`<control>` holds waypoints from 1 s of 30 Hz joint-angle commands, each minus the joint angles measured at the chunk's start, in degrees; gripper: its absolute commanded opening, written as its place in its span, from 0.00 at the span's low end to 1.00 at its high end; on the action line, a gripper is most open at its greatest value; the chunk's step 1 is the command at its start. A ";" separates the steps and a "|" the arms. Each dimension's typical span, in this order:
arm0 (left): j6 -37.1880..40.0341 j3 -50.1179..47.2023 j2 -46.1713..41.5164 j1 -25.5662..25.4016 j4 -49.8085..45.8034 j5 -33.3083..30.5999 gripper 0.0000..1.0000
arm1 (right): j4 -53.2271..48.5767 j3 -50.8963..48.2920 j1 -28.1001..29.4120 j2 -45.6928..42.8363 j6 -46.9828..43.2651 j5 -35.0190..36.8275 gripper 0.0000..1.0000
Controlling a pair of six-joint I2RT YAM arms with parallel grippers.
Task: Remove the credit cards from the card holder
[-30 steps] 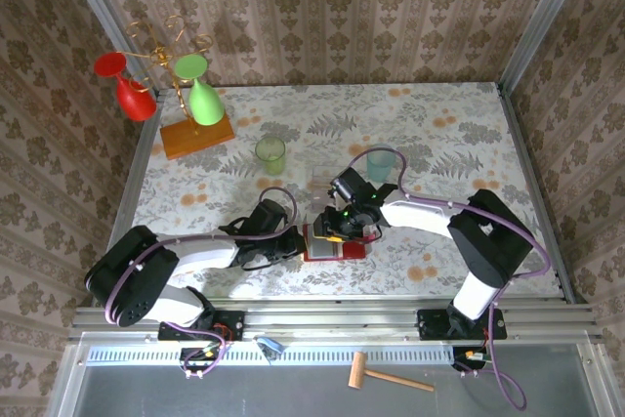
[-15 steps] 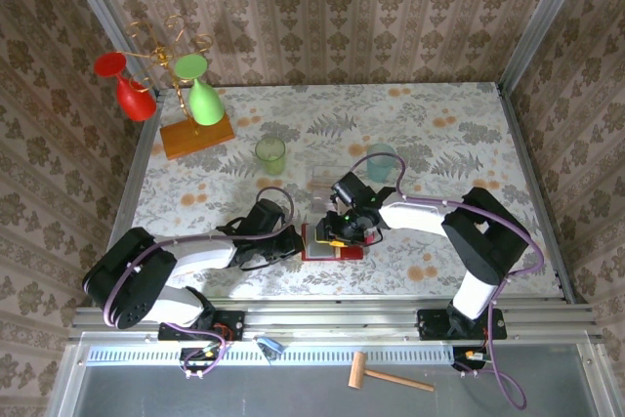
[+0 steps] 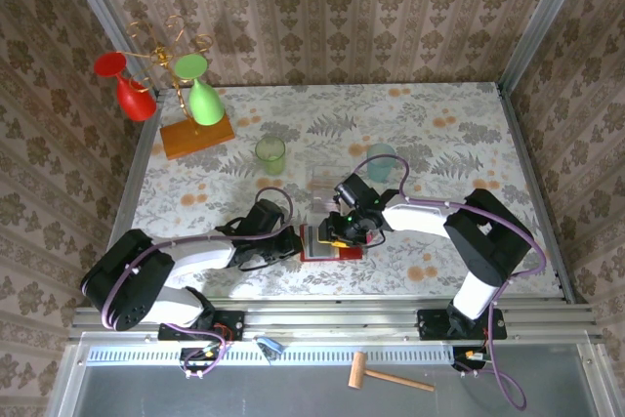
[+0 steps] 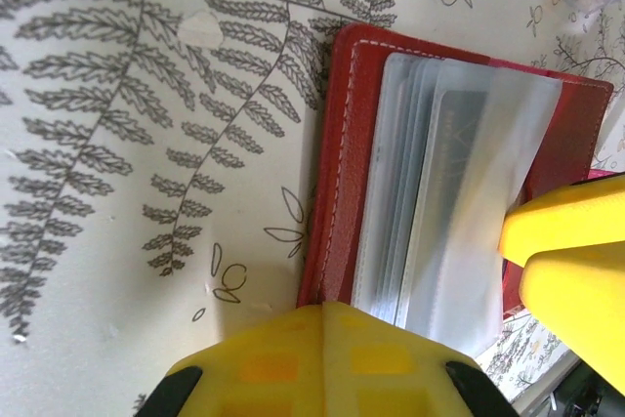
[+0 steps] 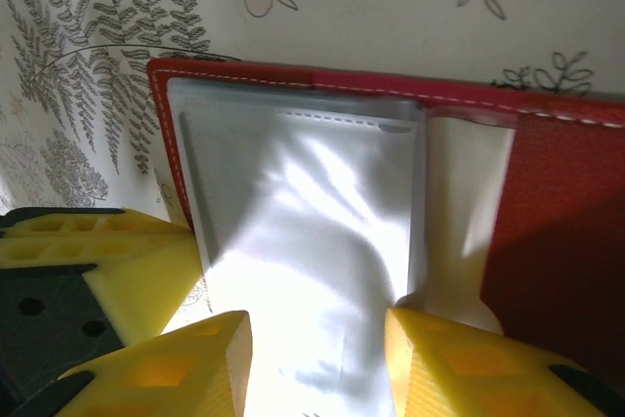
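The red card holder point(image 3: 334, 244) lies open on the table near the front edge, its greyish clear pockets point(image 4: 459, 192) facing up. The credit cards are hidden inside the pockets; only a pale shape shows faintly through the plastic point(image 5: 312, 231). My left gripper point(image 4: 324, 305) is shut, its tip pressing on the holder's red edge point(image 4: 337, 192), at the holder's left side point(image 3: 301, 239) from above. My right gripper point(image 5: 317, 339) is open, one fingertip point(image 5: 430, 354) at the pocket's edge and the glossy pocket lying between the two. From above it sits over the holder point(image 3: 339, 233).
A clear plastic box point(image 3: 325, 181) lies just behind the holder. A green cup point(image 3: 270, 154) and a teal cup point(image 3: 381, 161) stand further back. An orange wooden base point(image 3: 198, 136) with a rack of red and green glasses stands at the back left.
The right wrist has shifted very slightly over the card holder. The left arm and the holder have not moved.
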 commanded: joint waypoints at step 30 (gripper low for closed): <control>-4.15 5.37 2.58 -0.80 4.76 3.46 0.08 | 7.16 -5.52 -1.84 -1.73 2.80 -3.47 0.41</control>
